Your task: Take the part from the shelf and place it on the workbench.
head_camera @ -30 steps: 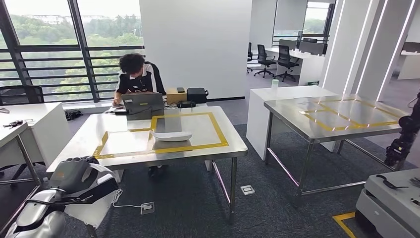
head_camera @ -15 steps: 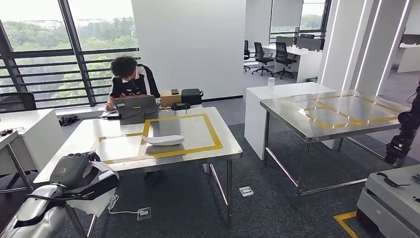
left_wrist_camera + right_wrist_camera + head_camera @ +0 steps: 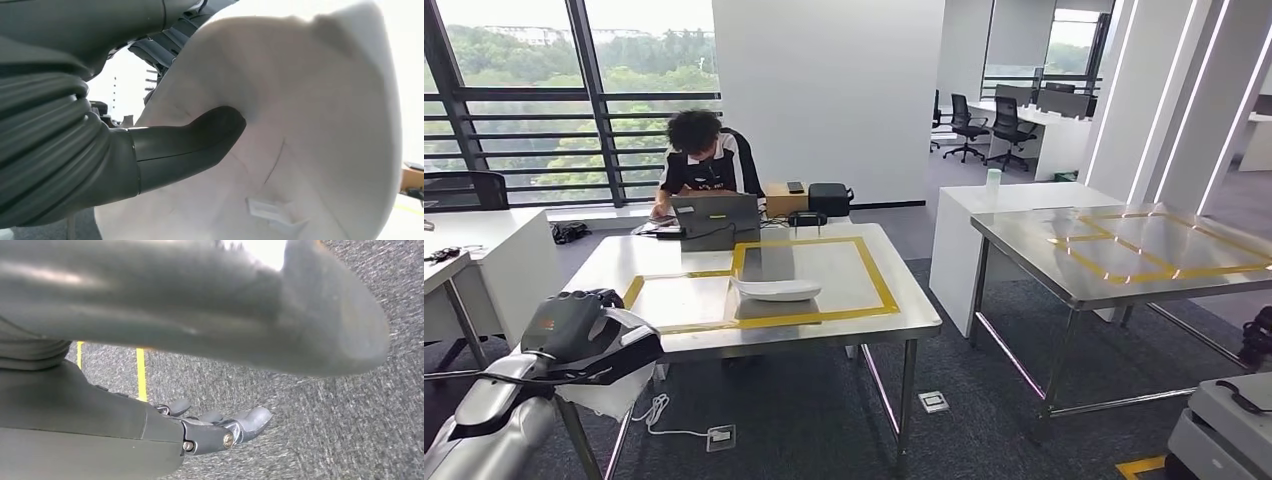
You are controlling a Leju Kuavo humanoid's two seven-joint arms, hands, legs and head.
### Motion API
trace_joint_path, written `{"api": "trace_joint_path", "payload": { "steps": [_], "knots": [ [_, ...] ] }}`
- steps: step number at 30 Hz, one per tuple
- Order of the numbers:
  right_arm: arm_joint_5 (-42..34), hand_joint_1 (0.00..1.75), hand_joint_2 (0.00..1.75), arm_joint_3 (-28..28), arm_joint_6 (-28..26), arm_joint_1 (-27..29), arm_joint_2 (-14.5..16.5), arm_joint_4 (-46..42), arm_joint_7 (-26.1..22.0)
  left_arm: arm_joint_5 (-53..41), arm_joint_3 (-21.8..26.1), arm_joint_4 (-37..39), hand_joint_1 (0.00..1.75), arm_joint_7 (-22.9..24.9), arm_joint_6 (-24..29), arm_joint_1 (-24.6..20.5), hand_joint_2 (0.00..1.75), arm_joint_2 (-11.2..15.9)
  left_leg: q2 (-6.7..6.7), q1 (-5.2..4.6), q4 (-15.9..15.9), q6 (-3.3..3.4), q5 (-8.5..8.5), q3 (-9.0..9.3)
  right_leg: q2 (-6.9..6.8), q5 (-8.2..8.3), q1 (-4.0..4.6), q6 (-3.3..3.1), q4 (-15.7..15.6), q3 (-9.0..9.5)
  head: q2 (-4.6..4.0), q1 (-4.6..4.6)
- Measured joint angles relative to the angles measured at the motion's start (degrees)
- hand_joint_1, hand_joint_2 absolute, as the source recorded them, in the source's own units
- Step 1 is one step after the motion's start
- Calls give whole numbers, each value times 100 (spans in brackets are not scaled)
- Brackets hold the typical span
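Left hand: the left hand (image 3: 574, 335) holds the part (image 3: 300, 125), a white moulded shell, low at the robot's left side; in the wrist view the thumb (image 3: 200, 137) presses into the shell's hollow face, and the other fingers reach round its far edge.
Right hand: the right hand (image 3: 220, 432) hangs over grey carpet with a yellow floor line nearby; its fingers are loosely curled and hold nothing.
Part: in the left hand, off the shelf, not yet over the worktop (image 3: 864, 320).
Worktop: steel, with yellow-taped bays; a second white shell (image 3: 776, 289) already lies on it, across the tape between the bays.
Person: a person (image 3: 704, 160) sits at the far edge behind a laptop (image 3: 715, 215).
Risk, grip: the shell is smooth and curved and, as far as the views show, is pinched by one hand near one edge; I judge it could swing or slide out during walking.
Risk, edge: the part rides about level with the worktop's near edge, so stepping in without lifting it could knock it against the rim.
Risk, placing: setting it down near the lying shell could push that shell off its place.
Risk, bystander: a long reach would bring the arm towards the laptop and the person.
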Motion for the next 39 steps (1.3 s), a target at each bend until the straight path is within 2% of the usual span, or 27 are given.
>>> {"api": "trace_joint_path", "payload": {
  "steps": [1,2,4,5,7,10,12,14,15,16,17,18,19,21,22,24,25,27,28,30,31,32,33,35,36,37,39],
  "knots": [
    [-1,0,0,0,0,5,0,0,8,-3,-1,4,150,0,-19,0,175,-5,-12,-18,0,5,-43,52,1,99,9,-18,-42,-87,0,1],
    [-1,0,0,0,0,9,0,0,16,-6,-1,8,150,1,-41,-5,175,-8,-20,-33,1,6,-90,114,3,315,27,-55,-279,-76,-1,2],
    [-1,0,0,0,0,14,-1,0,37,-12,-2,13,150,3,-72,-30,175,-13,-25,-55,3,-4,-190,240,9,859,93,-171,-1021,99,-1,2],
    [-1,0,0,0,0,12,-1,-1,50,-15,-2,21,150,4,-85,-50,175,-18,-35,-60,4,-22,-236,282,19,957,127,-217,-1311,179,-1,1],
    [-1,0,0,0,0,14,2,-1,73,-30,-3,37,150,10,-105,-74,175,-28,-52,-64,29,-80,-291,343,30,937,164,-261,-1574,283,-1,-2],
    [-1,0,0,0,0,18,11,-1,72,-50,-8,44,150,11,-117,-92,175,-32,-46,-52,247,-180,-341,344,24,919,133,-325,-1656,511,0,-6],
    [0,0,0,1,-1,11,17,-2,55,-51,-12,48,150,5,-117,-119,175,-30,-25,-28,718,-243,-477,86,16,847,106,-362,-1666,667,0,-11],
    [2,0,0,3,-2,9,17,-2,21,-51,-13,68,150,-1,-116,-114,175,-28,-14,10,1320,-303,-675,-359,18,734,78,-363,-1665,798,0,-16],
    [4,0,0,4,-2,13,18,-1,3,-51,-13,80,150,-6,-115,-92,175,-27,-9,31,1481,-327,-743,-548,20,672,58,-350,-1665,868,0,-19],
    [7,0,0,4,-2,20,20,-1,-10,-51,-14,92,150,-10,-115,-69,175,-27,-3,53,1483,-349,-747,-667,22,605,34,-331,-1665,946,0,-19],
    [10,0,0,4,-2,28,21,0,-16,-50,-14,99,150,-14,-114,-53,175,-26,8,75,1313,-373,-648,-707,24,532,8,-305,-1664,1033,0,-18],
    [13,0,0,4,-2,35,24,-1,-19,-50,-15,103,150,-18,-110,-45,175,-22,27,98,999,-397,-411,-679,25,455,-15,-272,-1664,1122,0,-19],
    [14,0,0,4,-2,38,25,-1,-19,-49,-15,110,150,-19,-105,-45,175,-16,59,122,606,-422,-64,-637,25,373,-29,-233,-1655,1203,-1,-20],
    [15,0,0,5,-1,29,24,-2,-16,-46,-17,127,150,-19,-95,-42,175,3,118,133,101,-396,379,-532,30,219,-32,-144,-1671,1316,-1,-23],
    [15,0,0,5,-1,23,23,-2,-12,-43,-18,135,150,-22,-95,-35,175,5,126,130,6,-351,440,-502,30,183,-27,-95,-1672,1369,-1,-24],
    [15,0,0,7,0,12,24,-2,-4,-35,-20,129,150,-36,-96,-27,175,-8,95,118,3,-234,359,-412,19,192,-30,-17,-1633,1416,0,-19],
    [13,0,0,8,0,9,25,-2,-4,-34,-20,124,150,-38,-94,-34,175,-22,77,126,-8,-181,318,-361,17,256,-37,8,-1486,1366,0,-16],
    [11,0,0,9,0,-2,27,-1,-11,-33,-20,115,150,-20,-85,-49,175,-68,47,122,-19,-99,222,-226,15,304,-48,37,-909,980,0,-7],
    [11,0,0,9,0,-2,28,0,-17,-33,-20,120,150,-7,-81,-49,175,-100,36,111,-20,-72,153,-155,16,241,-46,47,-548,696,0,-4],
    [15,0,0,9,0,2,28,0,-23,-33,-22,137,150,9,-79,-31,175,-168,9,79,-20,-44,-7,27,17,-94,-37,52,-79,145,0,1],
    [18,0,0,9,0,6,28,0,-25,-33,-23,145,150,13,-79,-22,175,-190,-1,63,-20,-37,-87,125,17,-242,-31,43,-43,-40,0,1],
    [23,0,0,9,0,9,28,0,-25,-33,-23,151,150,16,-76,-15,175,-207,-7,45,-20,-36,-176,240,18,-265,-21,20,-174,-151,0,1],
    [32,0,0,10,0,13,28,0,-25,-33,-24,155,150,17,-65,-10,175,-221,-6,29,-22,-36,-268,358,20,-91,-5,-19,-447,-188,0,1],
    [56,0,0,14,0,32,22,0,-23,-33,-26,169,150,11,-29,5,175,-246,-8,5,-25,-47,-449,555,27,616,55,-113,-1132,-172,-1,1],
    [66,0,0,15,0,44,18,-1,-21,-34,-28,180,150,9,-9,20,175,-257,-19,-3,-31,-64,-541,629,43,904,92,-153,-1379,-139,-1,-1],
    [71,0,0,15,0,56,13,-1,-18,-34,-32,186,150,5,8,43,175,-269,-37,-7,-12,-89,-596,707,59,1068,116,-182,-1530,-90,-2,-3],
    [75,0,0,16,0,61,6,-2,-16,-34,-38,191,150,2,31,87,175,-283,-60,-11,101,-158,-620,807,90,1146,137,-237,-1634,82,-1,-11]
  ]
}}
